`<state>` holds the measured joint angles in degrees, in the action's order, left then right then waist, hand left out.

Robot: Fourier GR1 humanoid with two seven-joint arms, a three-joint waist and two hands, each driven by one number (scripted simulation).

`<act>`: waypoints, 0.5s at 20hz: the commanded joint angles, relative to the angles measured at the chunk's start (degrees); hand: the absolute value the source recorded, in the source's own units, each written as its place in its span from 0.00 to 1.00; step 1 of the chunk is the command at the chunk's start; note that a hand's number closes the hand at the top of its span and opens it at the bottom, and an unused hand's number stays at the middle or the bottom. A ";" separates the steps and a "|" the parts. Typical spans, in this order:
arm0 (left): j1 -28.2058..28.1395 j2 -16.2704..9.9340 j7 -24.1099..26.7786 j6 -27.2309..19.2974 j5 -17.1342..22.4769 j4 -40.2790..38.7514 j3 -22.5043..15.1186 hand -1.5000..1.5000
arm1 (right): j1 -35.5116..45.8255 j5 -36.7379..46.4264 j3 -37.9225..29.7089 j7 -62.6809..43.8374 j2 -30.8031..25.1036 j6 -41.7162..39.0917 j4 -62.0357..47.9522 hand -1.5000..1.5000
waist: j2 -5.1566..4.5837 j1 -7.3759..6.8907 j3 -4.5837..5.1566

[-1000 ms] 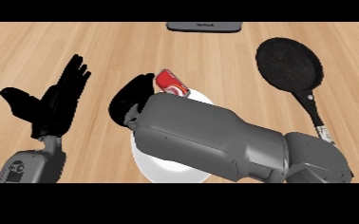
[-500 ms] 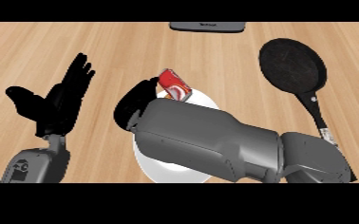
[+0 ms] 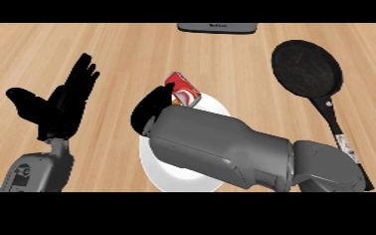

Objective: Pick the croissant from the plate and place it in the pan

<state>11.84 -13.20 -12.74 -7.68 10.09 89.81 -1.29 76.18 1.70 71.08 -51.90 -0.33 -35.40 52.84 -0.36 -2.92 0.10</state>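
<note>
- Your right robot hand (image 3: 149,110) sits over the left part of the white plate (image 3: 209,104) — its fingers curl downward, but you cannot tell whether they hold anything.
- No croissant shows; at the plate's far edge, just beyond that hand, you see a red and white soda can.
- Your left robot hand (image 3: 62,102) rests open at the left, fingers up.
- The black pan (image 3: 308,74) lies on the bench (image 3: 132,50) at the right — well apart from the plate.
</note>
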 commanded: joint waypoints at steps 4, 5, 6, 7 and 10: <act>-2.17 1.20 0.55 0.04 -0.60 0.62 -0.46 0.50 | -0.97 1.05 2.46 2.00 0.31 0.51 -5.50 0.00 | -0.12 -0.45 -0.02; -2.83 0.05 -0.09 0.39 -0.37 2.42 0.48 0.50 | -1.61 0.20 0.67 -0.54 0.31 -1.21 -2.54 0.00 | 0.19 0.52 -0.05; 1.14 -0.96 -3.89 0.09 0.26 1.98 1.39 0.50 | -3.13 1.12 2.89 0.15 0.31 2.29 -2.82 0.00 | 0.00 -0.05 -0.05; -2.08 -1.68 -1.20 1.97 1.31 2.85 2.28 0.50 | -3.12 0.58 2.79 0.19 0.31 2.44 -3.70 0.00 | -0.06 -0.70 -0.02; 0.85 2.02 -1.19 -2.28 -2.76 1.26 -0.74 0.50 | -4.55 3.92 3.07 4.69 0.32 5.10 -6.03 0.00 | -0.11 0.39 -0.06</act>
<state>12.09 -12.87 -14.15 -7.89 9.49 90.84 -0.77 73.31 3.52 73.96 -48.98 -0.15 -33.49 48.73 -0.45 -3.01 0.07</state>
